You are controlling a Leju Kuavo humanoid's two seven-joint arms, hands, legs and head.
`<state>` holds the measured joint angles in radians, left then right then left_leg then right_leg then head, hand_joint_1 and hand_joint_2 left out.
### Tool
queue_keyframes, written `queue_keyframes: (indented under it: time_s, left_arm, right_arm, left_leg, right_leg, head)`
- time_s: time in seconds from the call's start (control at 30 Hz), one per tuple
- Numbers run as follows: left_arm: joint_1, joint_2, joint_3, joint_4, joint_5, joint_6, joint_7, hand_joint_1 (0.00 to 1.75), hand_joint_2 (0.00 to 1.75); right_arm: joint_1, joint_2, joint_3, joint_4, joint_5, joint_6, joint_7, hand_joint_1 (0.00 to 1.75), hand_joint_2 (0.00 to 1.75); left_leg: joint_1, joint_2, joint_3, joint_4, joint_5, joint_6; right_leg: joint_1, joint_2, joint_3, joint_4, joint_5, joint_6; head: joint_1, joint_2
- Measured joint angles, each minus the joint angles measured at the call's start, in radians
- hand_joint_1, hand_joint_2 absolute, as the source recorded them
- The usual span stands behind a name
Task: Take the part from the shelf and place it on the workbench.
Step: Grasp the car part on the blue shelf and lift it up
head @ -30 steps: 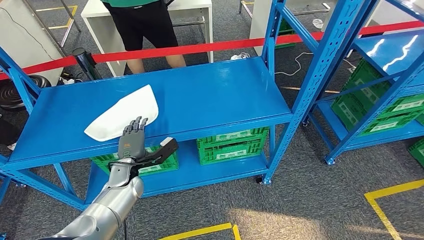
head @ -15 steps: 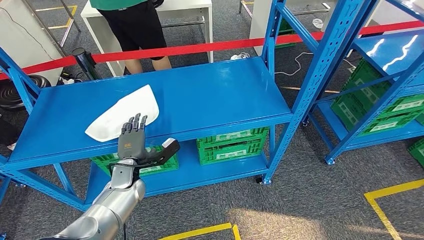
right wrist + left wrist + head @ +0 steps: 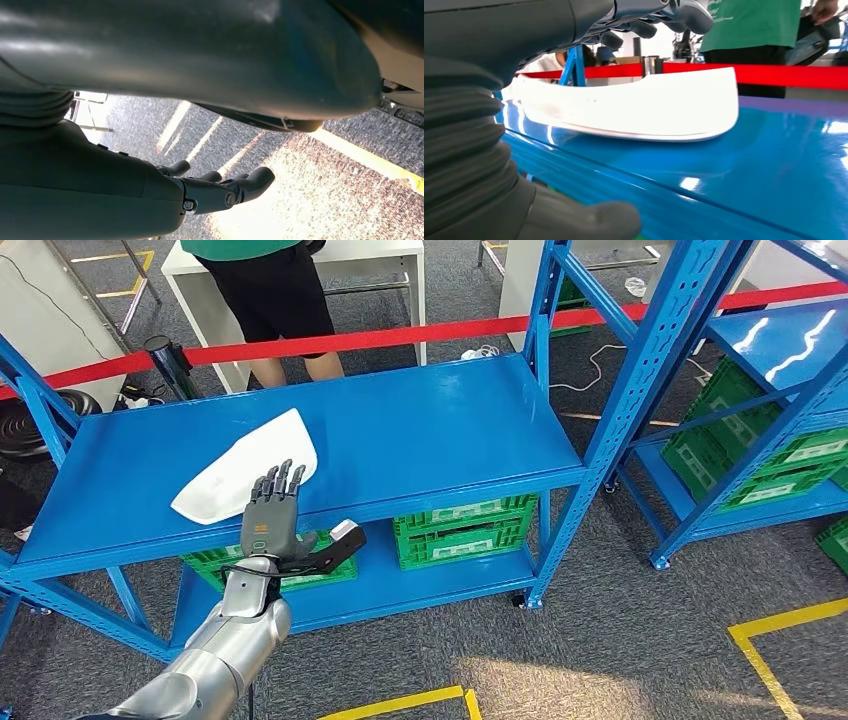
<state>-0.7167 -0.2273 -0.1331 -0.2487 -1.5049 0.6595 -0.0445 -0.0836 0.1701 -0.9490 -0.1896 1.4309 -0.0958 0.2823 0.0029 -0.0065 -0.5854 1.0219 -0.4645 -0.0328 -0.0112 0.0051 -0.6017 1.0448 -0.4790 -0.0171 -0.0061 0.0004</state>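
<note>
part: white curved plastic part (image 3: 243,478), flat shell shape, lying on the top board of the blue metal shelf (image 3: 440,430), toward its left front, one long edge near the shelf lip
part up close: left wrist view shows the white part (image 3: 634,107) resting on the glossy blue board, rim curling up slightly at the far end, nothing on top of it
left hand: left hand (image 3: 272,518) raised at the shelf front, fingers (image 3: 280,483) spread and pointing up over the near edge of the part, thumb stuck out to the side below the lip; empty, holding nothing; contact with the part cannot be told
right hand: right hand (image 3: 220,190) hangs down over the grey carpet, fingers loosely curled in, nothing in them
step: reach and grasp, judged early; part not lifted yet, workbench placement not started
how to do it: fingers should go over the top of the part, thumb under or against the near rim, then close; thin smooth shell on slick paint will likely slide away if pushed, so pinch the edge rather than press down
risk: thumb sits below the shelf lip, may catch the board edge on the way in
background: person in green top and black shorts (image 3: 275,285) behind a red barrier tape (image 3: 420,335); green plastic crates (image 3: 460,530) on the lower board
</note>
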Motion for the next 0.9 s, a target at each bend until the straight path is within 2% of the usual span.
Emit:
queue_keyframes:
  time_s: [0.4,0.47,0.53,0.6,0.9]
  left_arm:
    - [0.0,-0.015,-0.015,0.0,0.004,-0.014,-0.021,1.71,1.75]
    - [0.0,-0.015,-0.015,0.0,0.004,-0.014,-0.021,1.61,1.75]
    - [0.0,-0.015,-0.015,0.0,0.005,-0.012,-0.023,0.76,1.75]
    - [0.0,-0.015,-0.015,0.0,0.009,-0.012,-0.029,0.0,1.75]
    - [0.007,-0.012,-0.012,-0.003,0.078,-0.095,-0.116,0.0,1.75]
  right_arm:
    - [0.0,0.0,0.001,0.0,-0.014,0.0,0.0,0.0,0.0]
    - [0.0,0.0,0.001,0.0,-0.015,0.001,0.0,0.0,0.0]
    - [0.0,0.0,0.001,0.0,-0.016,0.003,0.0,0.0,0.0]
    - [0.0,0.0,0.001,0.0,-0.017,0.005,0.0,0.0,0.0]
    - [0.0,0.001,0.001,0.0,-0.021,0.019,0.0,0.0,0.0]
  left_leg:
    - [0.0,0.0,0.0,0.001,-0.001,0.001]
    - [0.0,0.0,0.0,0.001,-0.001,0.001]
    - [0.0,0.0,0.0,0.001,-0.001,0.001]
    - [0.0,0.0,0.0,0.001,-0.001,0.001]
    - [0.0,0.0,-0.001,0.001,-0.001,0.002]
  right_leg:
    - [0.0,0.0,0.0,0.0,0.0,0.0]
    - [0.0,0.0,0.0,0.0,0.0,0.0]
    - [0.0,0.0,0.0,0.0,0.0,0.0]
    - [0.0,0.0,0.0,0.0,0.0,0.0]
    - [0.0,0.0,0.0,0.0,0.0,0.0]
  head:
    - [0.0,0.0]
    - [0.0,0.0]
    - [0.0,0.0]
    - [0.0,0.0]
    - [0.0,0.0]
